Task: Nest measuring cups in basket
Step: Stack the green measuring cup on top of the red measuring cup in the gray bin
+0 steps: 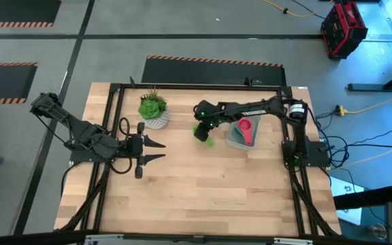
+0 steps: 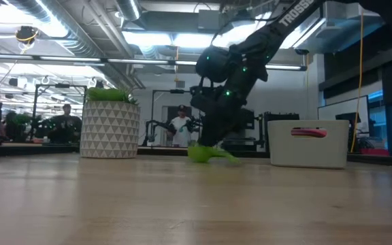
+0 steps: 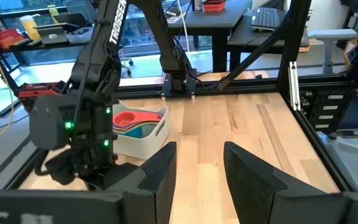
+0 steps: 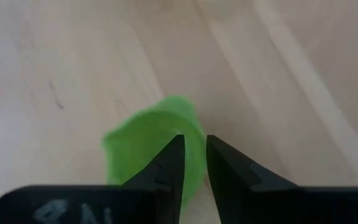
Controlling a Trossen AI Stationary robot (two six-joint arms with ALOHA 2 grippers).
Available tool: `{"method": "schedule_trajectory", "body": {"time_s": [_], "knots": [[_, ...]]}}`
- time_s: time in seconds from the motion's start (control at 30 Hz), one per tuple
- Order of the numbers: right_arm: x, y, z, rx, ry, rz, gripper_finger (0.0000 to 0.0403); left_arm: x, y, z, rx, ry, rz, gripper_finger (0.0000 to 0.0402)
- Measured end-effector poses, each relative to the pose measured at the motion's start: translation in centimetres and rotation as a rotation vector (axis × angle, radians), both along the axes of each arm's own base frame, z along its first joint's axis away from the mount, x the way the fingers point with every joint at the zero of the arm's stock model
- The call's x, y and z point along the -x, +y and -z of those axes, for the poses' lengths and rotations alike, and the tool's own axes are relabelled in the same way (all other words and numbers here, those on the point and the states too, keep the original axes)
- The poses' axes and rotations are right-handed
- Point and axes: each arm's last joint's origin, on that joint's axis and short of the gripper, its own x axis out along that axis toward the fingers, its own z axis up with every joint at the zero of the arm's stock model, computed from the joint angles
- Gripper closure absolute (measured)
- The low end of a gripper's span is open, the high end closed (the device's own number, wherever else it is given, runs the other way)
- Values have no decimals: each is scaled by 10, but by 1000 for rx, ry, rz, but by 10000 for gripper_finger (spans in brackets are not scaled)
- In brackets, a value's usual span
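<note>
A green measuring cup point(image 4: 145, 146) lies on the table left of the basket point(image 1: 231, 141), also seen in the low view point(image 2: 208, 154) with its handle toward the basket. My right gripper point(image 4: 194, 138) slants down over it with a narrow gap between its fingers, and the cup's edge shows in that gap. The basket point(image 3: 146, 142) holds nested cups, a red one point(image 3: 127, 118) on top and a teal one point(image 3: 144, 129) under it. My left gripper point(image 3: 201, 149) waits open at the table's left, well above the wood and holding nothing. My right gripper comes at the green cup from above, slanting down, its fingertips point(image 4: 174, 146) over the cup's edge point(image 4: 194, 124). I cannot tell whether they touch it. The cup lies on the table.
A white patterned pot with a green plant point(image 1: 154, 109) stands at the far left of the table's middle. The black frame rails point(image 1: 114, 136) run along the table's left, right and far sides. Bare wood fills the near half point(image 1: 203, 197).
</note>
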Motion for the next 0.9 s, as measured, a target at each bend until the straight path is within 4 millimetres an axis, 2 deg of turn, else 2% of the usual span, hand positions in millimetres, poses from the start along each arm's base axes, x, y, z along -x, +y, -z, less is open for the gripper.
{"method": "schedule_trajectory", "body": {"time_s": [0.23,0.57,0.9], "knots": [[-1,0,16,-13,39,3,333,0,0,0,0,0,0,275],[-2,0,17,-27,34,0,348,0,0,0,-1,0,0,275],[-2,3,17,-152,5,-78,346,0,0,0,-1,0,0,275]]}}
